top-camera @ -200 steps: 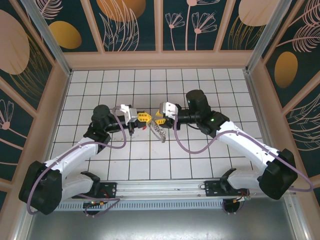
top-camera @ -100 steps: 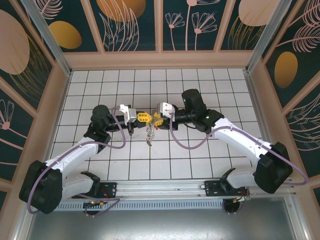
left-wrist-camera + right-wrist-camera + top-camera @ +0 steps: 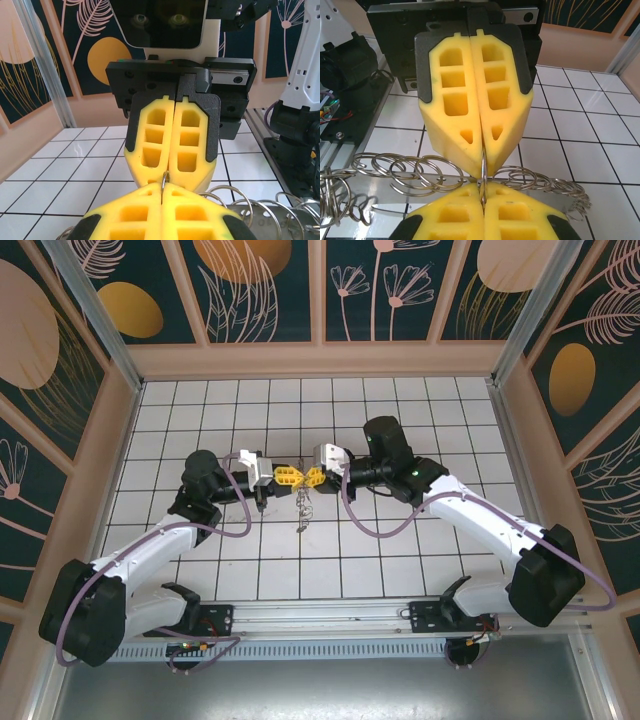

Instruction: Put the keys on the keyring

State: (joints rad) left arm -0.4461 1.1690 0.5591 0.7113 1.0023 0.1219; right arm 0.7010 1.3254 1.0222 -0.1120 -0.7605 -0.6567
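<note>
Item: keyring (image 3: 483, 172), thin silvery wire, hanging mid-table between our grippers. Left gripper (image 3: 286, 476) and right gripper (image 3: 314, 477) meet tip to tip, both pinched on its wire. We judge it light, stiff and slippery, with small rings (image 3: 415, 172) dangling loose. Best held on bare wire.

A white tiled surface (image 3: 400, 410) with thin dark grid lines fills the middle of the enclosure. A peach-coloured ledge (image 3: 320, 360) borders it at the back and sides. Above the ledge stand dark teal wall panels (image 3: 270, 290) painted with pale flowers, leaves and orange discs. Two aluminium posts (image 3: 95, 315) rise at the far corners. A metal rail (image 3: 320, 618) runs along the near edge, with a grey metal sheet (image 3: 320, 690) beyond it.
</note>
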